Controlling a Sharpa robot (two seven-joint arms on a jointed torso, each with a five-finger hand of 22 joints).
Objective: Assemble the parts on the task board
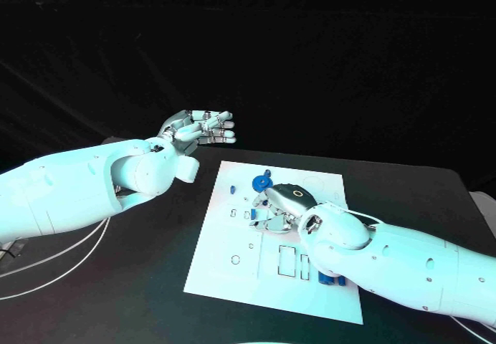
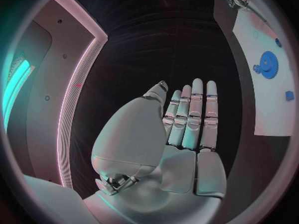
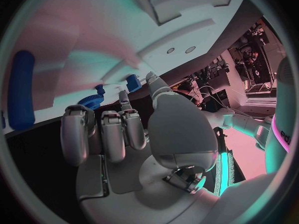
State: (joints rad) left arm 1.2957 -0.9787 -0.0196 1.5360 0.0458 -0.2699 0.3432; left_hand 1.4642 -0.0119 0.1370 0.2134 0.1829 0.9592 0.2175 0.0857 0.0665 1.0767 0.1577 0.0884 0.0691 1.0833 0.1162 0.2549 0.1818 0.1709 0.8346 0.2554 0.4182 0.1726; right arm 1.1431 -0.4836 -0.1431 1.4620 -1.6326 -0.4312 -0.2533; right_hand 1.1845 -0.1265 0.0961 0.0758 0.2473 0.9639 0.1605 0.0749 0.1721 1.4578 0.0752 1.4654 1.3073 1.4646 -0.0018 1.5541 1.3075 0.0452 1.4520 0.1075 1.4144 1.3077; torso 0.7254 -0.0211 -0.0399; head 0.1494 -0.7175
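From the head view, the task board (image 1: 271,276) is a white rectangular plate sitting a bit skewed in the middle of the black table (image 1: 135,287), with a blue gear (image 1: 261,182) near its far edge, a few small blue parts (image 1: 234,190) dotted toward its far-left corner and some blue pegs (image 1: 331,279) close to its right edge, partly tucked under the right arm. You can also make out rectangular outlines and small holes printed or cut into the board's near half. The right hand (image 1: 281,208) is down over the far middle of the board, fingers curled toward the surface near the gear; can't really tell whether it's pinching anything. The left hand (image 1: 198,127) is up off the table beyond the board's far-left corner, fingers straight and side by side, holding nothing. A white cable (image 1: 62,269) loops along the table's left side. In the left wrist view, the left hand (image 2: 187,129) is flat and open, fingers (image 2: 197,109) together, thumb alongside, and the board (image 2: 264,79) shows off to the side with the gear (image 2: 269,64) and a small blue block (image 2: 289,95) on it. In the right wrist view, the right hand (image 3: 124,139) has its fingers (image 3: 77,134) bent forward toward the board, with the gear (image 3: 92,100) just past the fingertips, a blue piece (image 3: 132,81) by the thumb tip and a long blue peg (image 3: 22,89) off at the side; contact is not clear. The room behind is dark.
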